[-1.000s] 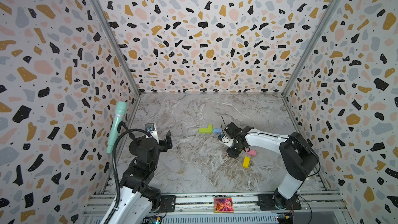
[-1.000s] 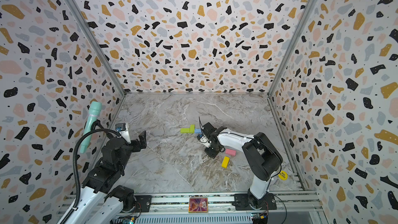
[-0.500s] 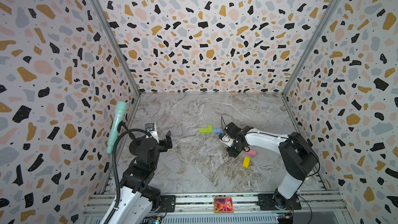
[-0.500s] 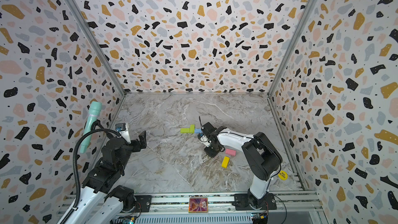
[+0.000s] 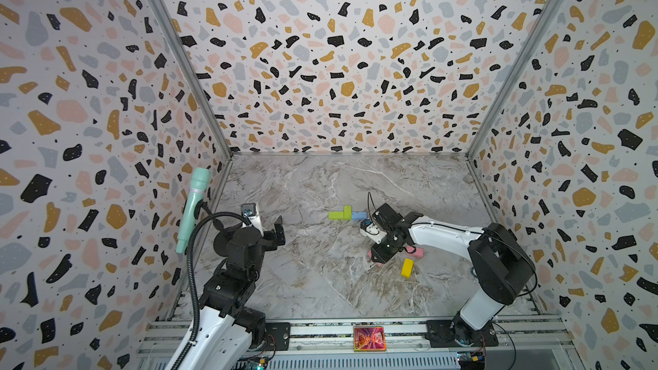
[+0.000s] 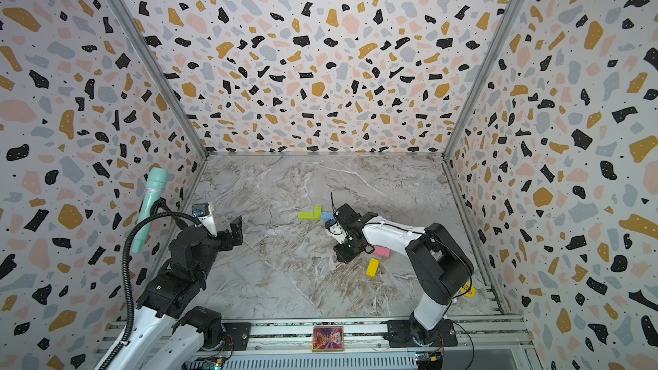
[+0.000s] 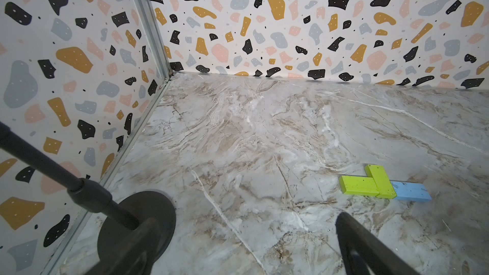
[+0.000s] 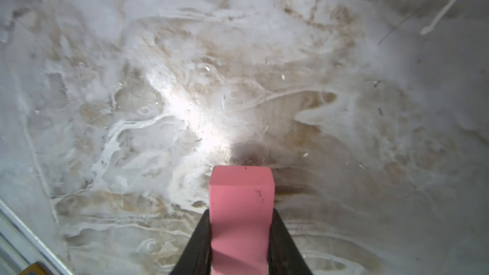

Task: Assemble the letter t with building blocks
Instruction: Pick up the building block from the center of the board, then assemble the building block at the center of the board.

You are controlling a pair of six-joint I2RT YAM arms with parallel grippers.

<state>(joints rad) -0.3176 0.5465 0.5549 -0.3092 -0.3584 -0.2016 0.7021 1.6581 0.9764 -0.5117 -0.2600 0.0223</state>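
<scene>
Two lime green bricks (image 5: 336, 215) (image 5: 347, 211) and a light blue brick (image 5: 359, 215) lie joined in a row at mid-table, also in the left wrist view as green (image 7: 360, 185) and blue (image 7: 410, 191). My right gripper (image 5: 380, 254) is low over the table, shut on a pink brick (image 8: 241, 191) that sticks out past its fingertips. A second pink brick (image 5: 417, 253) lies just behind the gripper's wrist, with a yellow brick (image 5: 407, 267) in front of it. My left gripper (image 5: 265, 233) hovers open and empty at the left.
A mint green microphone (image 5: 192, 204) on a black stand rises by the left wall, its round base (image 7: 137, 223) close to my left gripper. Terrazzo walls enclose three sides. A metal rail with a colourful card (image 5: 369, 338) runs along the front edge.
The right gripper has finished closing on the pink brick and has shifted a little. The left arm and the other bricks have not moved.
</scene>
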